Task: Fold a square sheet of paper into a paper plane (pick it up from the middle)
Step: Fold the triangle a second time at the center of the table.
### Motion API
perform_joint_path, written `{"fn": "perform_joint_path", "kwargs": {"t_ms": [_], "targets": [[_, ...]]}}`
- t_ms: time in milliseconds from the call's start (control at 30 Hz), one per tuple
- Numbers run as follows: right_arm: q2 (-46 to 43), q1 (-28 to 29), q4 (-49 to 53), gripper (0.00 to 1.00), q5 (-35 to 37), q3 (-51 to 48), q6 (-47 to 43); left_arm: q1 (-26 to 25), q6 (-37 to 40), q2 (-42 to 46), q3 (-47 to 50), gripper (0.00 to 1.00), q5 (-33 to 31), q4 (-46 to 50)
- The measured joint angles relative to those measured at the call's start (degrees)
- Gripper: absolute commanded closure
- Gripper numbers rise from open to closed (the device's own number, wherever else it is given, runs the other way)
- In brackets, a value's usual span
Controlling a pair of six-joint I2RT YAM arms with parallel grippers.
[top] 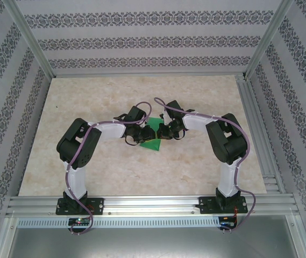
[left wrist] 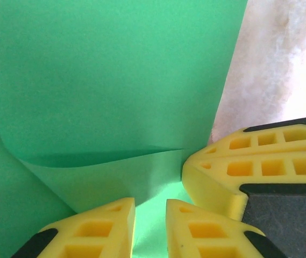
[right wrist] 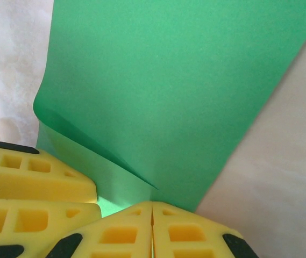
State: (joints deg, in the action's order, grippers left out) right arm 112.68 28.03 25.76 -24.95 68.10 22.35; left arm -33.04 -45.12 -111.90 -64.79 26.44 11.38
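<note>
The square sheet of paper (top: 154, 142) is bright green and lies partly folded at the table's middle, between both grippers. In the left wrist view the paper (left wrist: 115, 80) has a curled flap over a lower layer. My left gripper (left wrist: 150, 228) stands slightly open, its yellow fingers apart with green paper showing in the gap. My right gripper (right wrist: 151, 215) is shut, its tips pressed together at the paper's (right wrist: 169, 80) folded edge, where a crease ends. The two grippers almost touch: the left gripper (top: 140, 138) and the right gripper (top: 164, 134) meet over the sheet.
The beige marble-patterned table (top: 88, 107) spreads around the sheet. Aluminium rails (top: 142, 204) run along the near edge by the arm bases, and another rail (top: 252, 123) borders the right side. Patterned walls enclose the back and sides.
</note>
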Motion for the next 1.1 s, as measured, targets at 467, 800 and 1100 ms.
{"fn": "perform_joint_path", "kwargs": {"t_ms": [467, 800, 1100], "targets": [[0.09, 0.0, 0.02, 0.92, 0.0, 0.04, -0.02, 1.68, 0.24, 0.61, 0.04, 0.78, -2.58, 0.28], [0.11, 0.0, 0.02, 0.92, 0.02, 0.04, -0.02, 1.9, 0.22, 0.61, 0.13, 0.76, -4.72, 0.24], [0.11, 0.0, 0.02, 0.92, 0.0, 0.04, -0.02, 2.49, 0.0, 0.61, 0.11, 0.71, -4.83, -0.15]]}}
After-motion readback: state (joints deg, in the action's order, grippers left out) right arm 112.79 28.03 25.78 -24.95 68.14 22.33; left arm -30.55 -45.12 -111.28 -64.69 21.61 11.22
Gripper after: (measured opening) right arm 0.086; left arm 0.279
